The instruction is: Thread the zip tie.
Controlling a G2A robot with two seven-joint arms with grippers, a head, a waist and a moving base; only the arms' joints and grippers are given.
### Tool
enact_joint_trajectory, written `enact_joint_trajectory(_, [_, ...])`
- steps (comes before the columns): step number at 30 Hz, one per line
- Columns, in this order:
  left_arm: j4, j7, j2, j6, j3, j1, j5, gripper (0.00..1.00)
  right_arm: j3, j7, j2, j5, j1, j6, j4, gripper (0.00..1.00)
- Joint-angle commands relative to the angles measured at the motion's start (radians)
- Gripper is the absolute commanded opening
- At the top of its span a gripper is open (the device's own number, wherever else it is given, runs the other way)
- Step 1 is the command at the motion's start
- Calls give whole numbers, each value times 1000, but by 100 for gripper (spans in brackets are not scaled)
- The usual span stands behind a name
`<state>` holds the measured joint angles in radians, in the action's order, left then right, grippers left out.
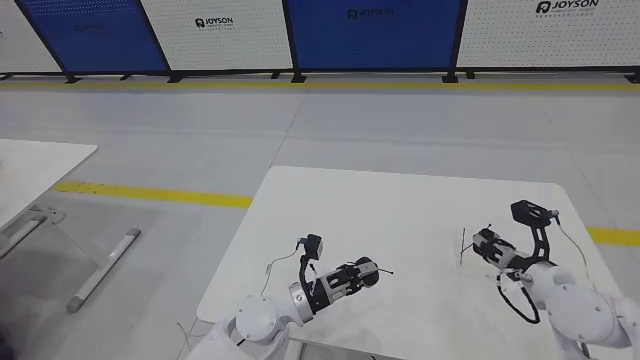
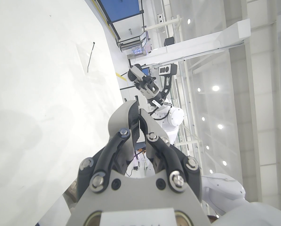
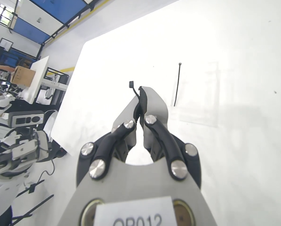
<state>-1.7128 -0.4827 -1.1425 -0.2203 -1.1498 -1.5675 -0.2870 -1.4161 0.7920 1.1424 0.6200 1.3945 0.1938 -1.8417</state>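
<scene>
My right gripper (image 3: 140,92) is shut on a black zip tie whose square head (image 3: 131,84) sticks out past the fingertips. In the top view this gripper (image 1: 478,245) hovers over the table's right side. A second black zip tie (image 3: 178,84) lies ahead of it on a clear plastic sheet (image 3: 196,111); it also appears as a thin line (image 1: 463,246) and from the other wrist (image 2: 90,57). My left gripper (image 2: 138,109) is shut near the table's front edge. In the top view a short black strand juts from its tip (image 1: 385,272).
The white table (image 1: 400,210) has rounded corners, and its front edge runs close to both arms. Another white table (image 1: 30,170) stands off to the left. Blue and white partition panels (image 1: 370,10) line the back, beyond a yellow floor stripe (image 1: 150,195).
</scene>
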Motion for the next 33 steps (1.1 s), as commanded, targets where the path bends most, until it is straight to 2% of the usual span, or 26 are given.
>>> enact_joint_trajectory(1, [0,0,0,0,0,0,0,0,-3,-48,1,-2,42,11,-49,0])
enact_joint_trajectory(4, [0,0,0,0,0,0,0,0,23,-140,8,0,97,48,-99,0])
enact_joint_trajectory(7, [0,0,0,0,0,0,0,0,69,-217,16,10,118,81,-100,0])
enact_joint_trajectory(22, [0,0,0,0,0,0,0,0,69,-221,16,8,119,78,-99,0])
enact_joint_trajectory(26, [0,0,0,0,0,0,0,0,38,-230,15,-68,139,0,-101,0])
enact_joint_trajectory(29, [0,0,0,0,0,0,0,0,1,-253,12,-129,193,-85,-110,0])
enact_joint_trajectory(33, [0,0,0,0,0,0,0,0,9,-334,13,-147,269,-173,-113,0])
